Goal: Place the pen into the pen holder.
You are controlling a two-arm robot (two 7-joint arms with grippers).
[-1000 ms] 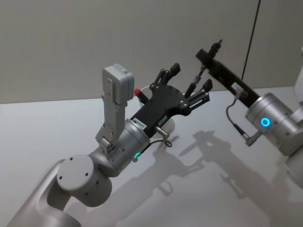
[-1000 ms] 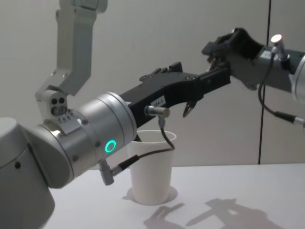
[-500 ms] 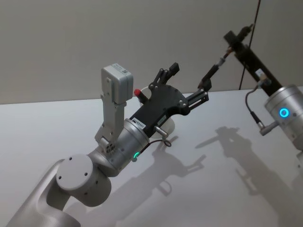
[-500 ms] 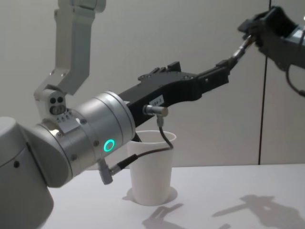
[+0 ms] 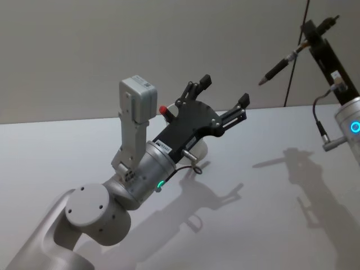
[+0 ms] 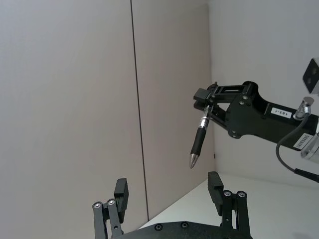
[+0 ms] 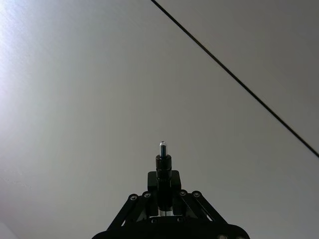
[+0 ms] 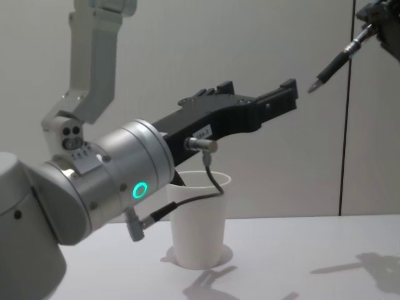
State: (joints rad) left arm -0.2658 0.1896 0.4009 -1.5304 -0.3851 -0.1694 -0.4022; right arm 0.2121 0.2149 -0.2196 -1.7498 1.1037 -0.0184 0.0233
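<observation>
Pale grey walls back a white table (image 8: pixel 300 250), where the pen holder (image 8: pixel 199 219) stands upright beneath the left gripper (image 6: pixel 169 196), whose fingers are spread wide with nothing between them. High to the right, well apart, the right gripper (image 6: pixel 205 99) pinches the pen (image 6: pixel 198 142), tip slanting down. Its body label is too small to read from the left wrist view.

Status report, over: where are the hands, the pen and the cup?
Right hand shut on pen, raised. Left hand open, above pen holder.
</observation>
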